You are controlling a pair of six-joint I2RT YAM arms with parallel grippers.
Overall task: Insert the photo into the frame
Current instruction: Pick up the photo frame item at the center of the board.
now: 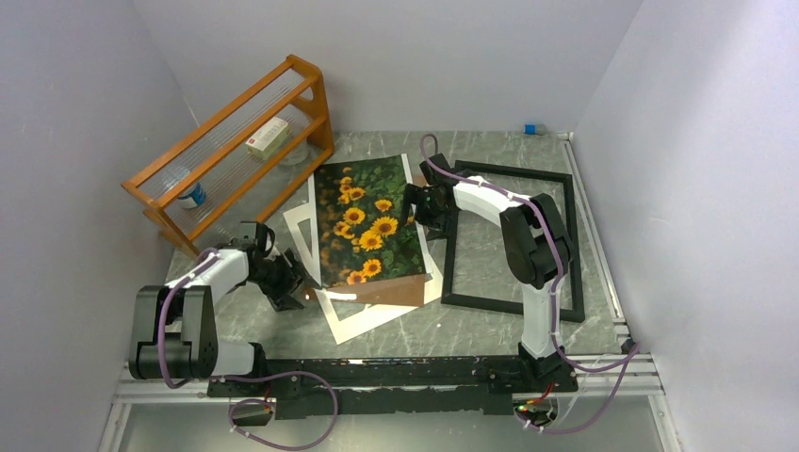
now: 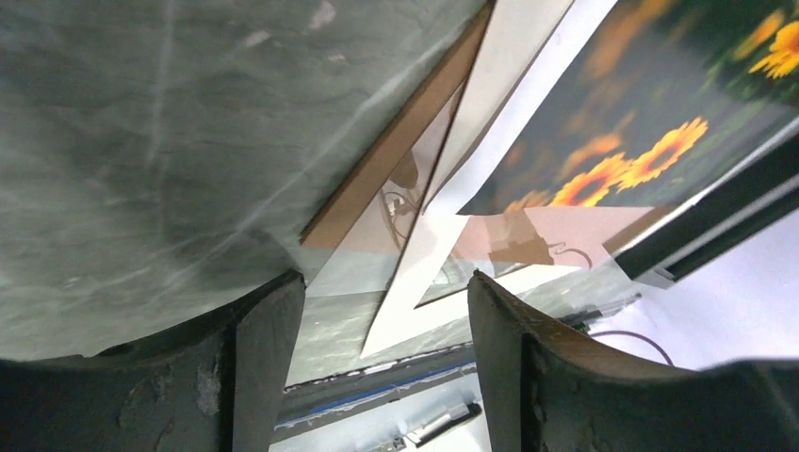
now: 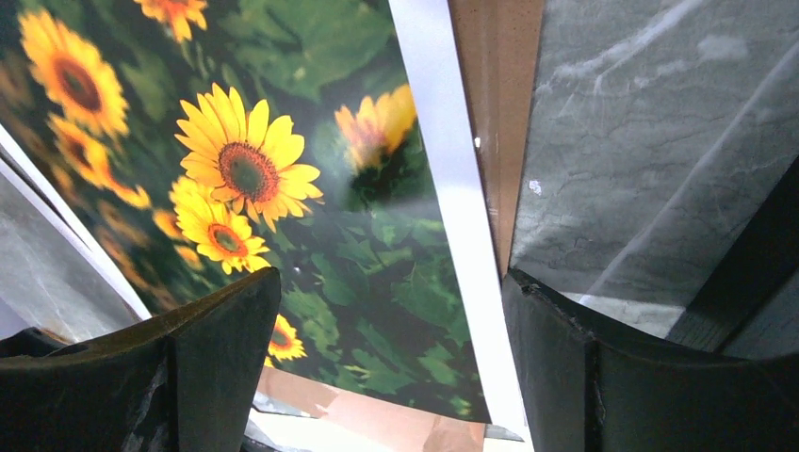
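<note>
The photo (image 1: 367,221), sunflowers on dark green, lies face up on a white mat (image 1: 377,318) and a brown backing board (image 1: 388,292) at the table's middle. The frame (image 1: 485,303), thin and black, lies flat just right of that stack. My right gripper (image 1: 421,207) is open and straddles the photo's right edge; in the right wrist view the photo (image 3: 283,141) fills the gap between the fingers of the right gripper (image 3: 391,278). My left gripper (image 1: 287,282) is open and empty at the stack's near left corner. In the left wrist view the mat's corner (image 2: 415,282) lies between the fingers of the left gripper (image 2: 386,278).
An orange wooden rack (image 1: 236,151) stands at the back left, holding a white box (image 1: 268,137) and a blue-labelled bottle (image 1: 191,195). A small blue object (image 1: 532,128) sits at the back right corner. Grey walls close in both sides.
</note>
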